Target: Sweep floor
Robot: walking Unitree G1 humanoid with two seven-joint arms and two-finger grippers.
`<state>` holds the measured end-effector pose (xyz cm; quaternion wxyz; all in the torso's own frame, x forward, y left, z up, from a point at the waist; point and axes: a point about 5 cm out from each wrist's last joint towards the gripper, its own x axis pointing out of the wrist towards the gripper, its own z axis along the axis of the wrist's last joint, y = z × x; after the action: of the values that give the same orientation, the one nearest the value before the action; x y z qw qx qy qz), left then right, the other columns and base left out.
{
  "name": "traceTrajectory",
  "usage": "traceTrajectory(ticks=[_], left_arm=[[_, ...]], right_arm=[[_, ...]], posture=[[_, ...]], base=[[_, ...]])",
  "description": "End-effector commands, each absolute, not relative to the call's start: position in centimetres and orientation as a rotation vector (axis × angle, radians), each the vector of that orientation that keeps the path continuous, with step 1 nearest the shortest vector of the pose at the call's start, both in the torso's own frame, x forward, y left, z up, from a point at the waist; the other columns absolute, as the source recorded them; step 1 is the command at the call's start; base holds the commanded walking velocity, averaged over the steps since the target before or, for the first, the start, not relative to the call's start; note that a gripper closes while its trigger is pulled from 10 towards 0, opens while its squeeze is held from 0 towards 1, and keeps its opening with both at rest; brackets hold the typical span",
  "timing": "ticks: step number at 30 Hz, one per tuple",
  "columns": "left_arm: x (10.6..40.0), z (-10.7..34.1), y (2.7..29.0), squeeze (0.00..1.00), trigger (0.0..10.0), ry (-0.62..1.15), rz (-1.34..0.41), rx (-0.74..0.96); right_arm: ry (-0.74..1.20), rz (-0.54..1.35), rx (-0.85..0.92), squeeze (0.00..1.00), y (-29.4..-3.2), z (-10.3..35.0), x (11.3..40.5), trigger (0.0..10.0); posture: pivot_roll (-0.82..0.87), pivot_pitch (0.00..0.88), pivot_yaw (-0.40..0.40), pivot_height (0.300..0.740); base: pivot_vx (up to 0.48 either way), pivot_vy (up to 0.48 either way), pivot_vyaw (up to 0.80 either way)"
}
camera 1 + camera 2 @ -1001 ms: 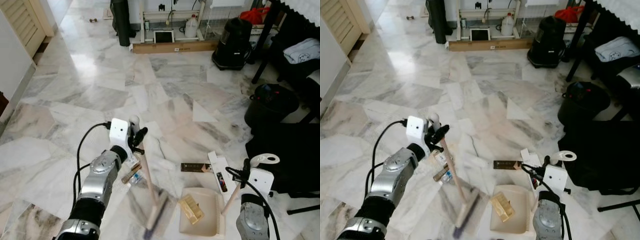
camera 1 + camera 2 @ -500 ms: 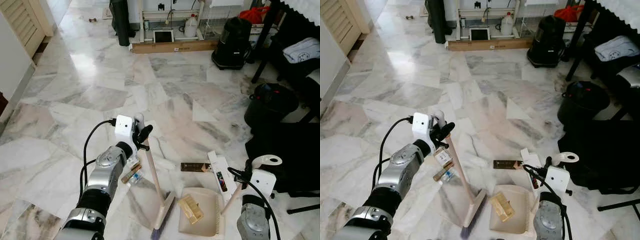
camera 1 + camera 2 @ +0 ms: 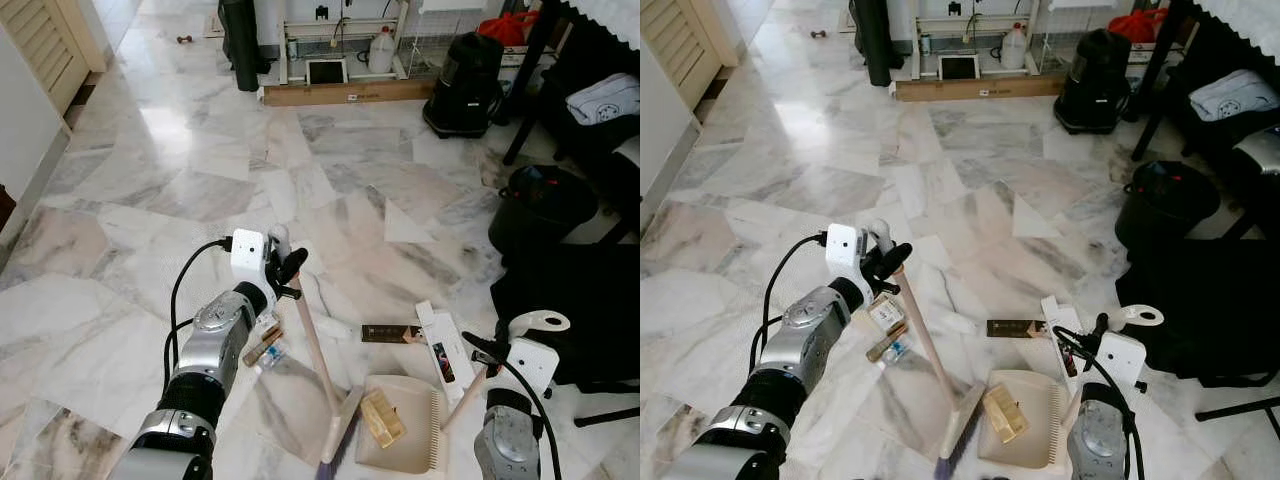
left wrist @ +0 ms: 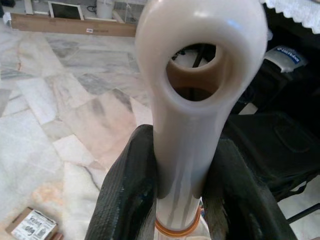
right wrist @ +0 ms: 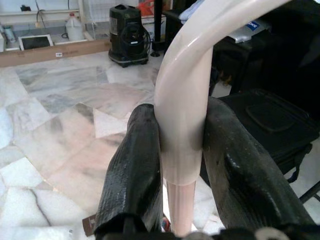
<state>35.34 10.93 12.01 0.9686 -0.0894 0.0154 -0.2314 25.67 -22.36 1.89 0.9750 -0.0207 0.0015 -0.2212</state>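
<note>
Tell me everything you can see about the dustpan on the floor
The dustpan is cream, plastic by the look, with a flat tray and a comb of teeth along its right wall. It lies on the marble floor, and its long handle slants up to the right gripper, whose black fingers are clamped on the cream grip. A yellowish block lies inside the tray. The broom, held by the left gripper, has its head at the tray's left edge.

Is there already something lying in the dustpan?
Yes, a yellowish block lies inside the dustpan, beside the broom head.
</note>
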Motion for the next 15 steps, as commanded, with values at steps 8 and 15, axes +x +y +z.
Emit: traceTrajectory(ticks=[8, 15], left_arm=[[35.7, 12.7, 10.7, 0.00, 10.0, 0.016, -0.499, -0.243], [35.9, 13.2, 10.6, 0.00, 10.0, 0.009, -0.504, -0.311]], right_arm=[[-0.048, -0.427, 0.009, 0.00, -21.8, 2.9, 26.6, 10.0], [-0.087, -0.420, 0.046, 0.00, -21.7, 3.8, 27.4, 10.0]], posture=[[0.06, 0.142, 0.021, 0.740], [0.06, 0.135, 0.022, 0.740]], base=[[0.000, 0.000, 0.00], [0.000, 0.000, 0.00]])
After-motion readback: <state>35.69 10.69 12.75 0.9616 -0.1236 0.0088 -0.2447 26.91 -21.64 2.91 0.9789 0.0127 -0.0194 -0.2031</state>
